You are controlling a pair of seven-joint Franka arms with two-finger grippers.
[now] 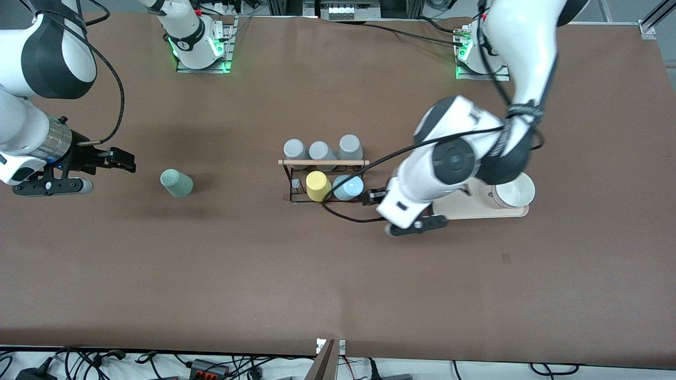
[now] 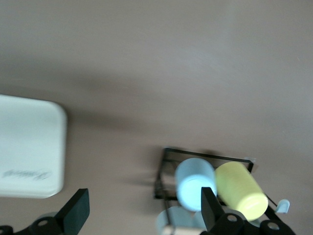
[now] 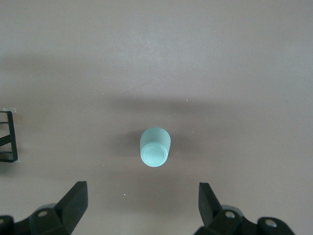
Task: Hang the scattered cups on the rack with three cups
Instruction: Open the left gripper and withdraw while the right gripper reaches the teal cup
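Front view: your left gripper [image 1: 369, 198] sits just beside the rack [image 1: 322, 162], at the left arm's end of it, jaws spread and empty. The light blue cup [image 1: 348, 187] now hangs on the rack's near row beside the yellow cup [image 1: 318, 186], so that one looks delivered. Three grey cups [image 1: 321, 150] fill the row farther from the camera. The mint cup [image 1: 176, 183] stands alone on the table, well toward the right arm's end, with your right gripper [image 1: 120, 161] near it. A cream tray [image 1: 475, 208] lies under the left arm.

Left wrist view: fingers [image 2: 76, 211] wide apart, nothing between them; blue and yellow cups sit side by side.

Right wrist view: jaws fully spread, lined up on the mint cup, not touching. Likely the next pick.
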